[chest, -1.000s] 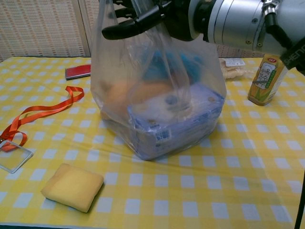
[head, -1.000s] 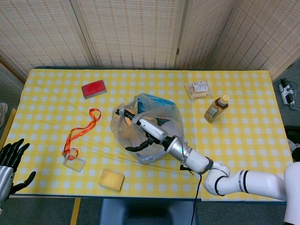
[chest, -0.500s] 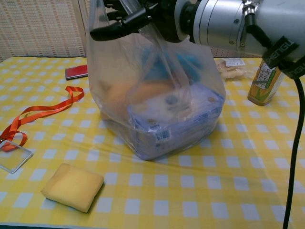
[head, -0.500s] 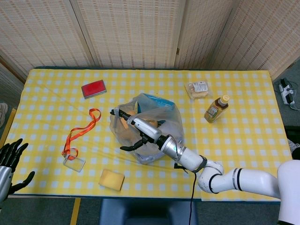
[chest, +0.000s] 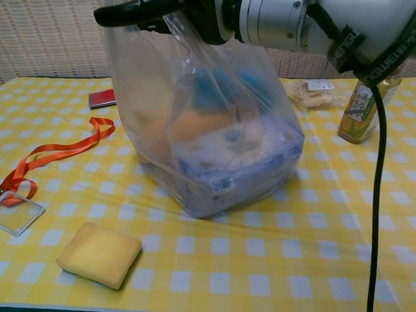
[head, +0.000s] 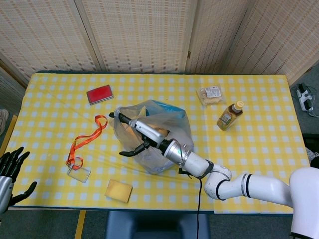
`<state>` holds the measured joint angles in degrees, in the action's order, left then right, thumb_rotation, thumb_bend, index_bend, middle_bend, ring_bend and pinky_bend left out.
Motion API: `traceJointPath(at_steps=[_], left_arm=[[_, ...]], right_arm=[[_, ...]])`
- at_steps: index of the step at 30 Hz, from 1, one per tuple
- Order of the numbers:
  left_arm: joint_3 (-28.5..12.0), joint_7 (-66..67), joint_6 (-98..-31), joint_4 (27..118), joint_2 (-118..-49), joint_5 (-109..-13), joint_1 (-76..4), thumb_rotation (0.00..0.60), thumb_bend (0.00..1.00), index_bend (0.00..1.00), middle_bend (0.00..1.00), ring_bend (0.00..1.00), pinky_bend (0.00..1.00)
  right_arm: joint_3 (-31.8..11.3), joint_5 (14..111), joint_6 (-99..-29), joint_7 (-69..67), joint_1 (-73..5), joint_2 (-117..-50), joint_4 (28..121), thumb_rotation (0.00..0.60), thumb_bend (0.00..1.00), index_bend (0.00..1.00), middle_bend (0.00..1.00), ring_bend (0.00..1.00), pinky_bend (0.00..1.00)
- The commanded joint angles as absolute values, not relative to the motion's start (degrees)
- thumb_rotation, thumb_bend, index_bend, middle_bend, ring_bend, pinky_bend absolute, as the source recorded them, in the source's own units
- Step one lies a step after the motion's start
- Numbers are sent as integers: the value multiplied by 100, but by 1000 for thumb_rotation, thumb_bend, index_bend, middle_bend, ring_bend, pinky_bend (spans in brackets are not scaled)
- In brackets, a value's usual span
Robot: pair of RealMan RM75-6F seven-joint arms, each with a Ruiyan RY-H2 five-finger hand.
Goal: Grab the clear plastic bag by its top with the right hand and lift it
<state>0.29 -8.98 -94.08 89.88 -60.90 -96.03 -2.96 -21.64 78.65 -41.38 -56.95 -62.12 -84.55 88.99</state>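
The clear plastic bag (head: pixel 154 144) (chest: pixel 208 130) stands in the middle of the yellow checked table (head: pixel 259 149), holding a blue box, an orange item and a blue packet. My open right hand (head: pixel 137 132) (chest: pixel 162 10) hooks the bag's top, which is pulled up taut, with some fingers stretched out to the left. The bag's bottom still rests on the cloth in the chest view. My left hand (head: pixel 10 167) hangs open off the table's left front corner, far from the bag.
A yellow sponge (head: pixel 118 190) (chest: pixel 99 254) lies in front of the bag. An orange lanyard with a clear badge holder (head: pixel 79 149) (chest: pixel 39 162) is to the left. A red wallet (head: pixel 99 94), a snack pack (head: pixel 210 94) and a drink bottle (head: pixel 229 115) (chest: pixel 361 110) lie further back.
My right hand has risen and shifted left with the bag's top, stretching the bag taller. The left hand has not moved.
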Motion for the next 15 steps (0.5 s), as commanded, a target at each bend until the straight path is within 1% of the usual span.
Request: traceJointPath(at_steps=[1, 10, 15], left_arm=[[22, -913, -9419, 8982, -6086, -9593, -290, 600, 348, 0, 0, 0, 0], [23, -963, -9439, 8974, -6066, -9602, -280, 600, 348, 0, 0, 0, 0], [27, -969, -9439, 8969, -6063, -9595, -272, 600, 347, 0, 0, 0, 0]], right_arm=[[-2237, 7886, -4060, -5782, -6317, -8516, 8780, 600, 260, 0, 0, 49, 0], [-2336, 7862, -4106, -5875, -6465, -8694, 8461, 600, 260, 0, 6, 63, 0], [-2419, 7848, -4059, -6279, -6539, -8785, 8303, 600, 252, 0, 9, 65, 0]])
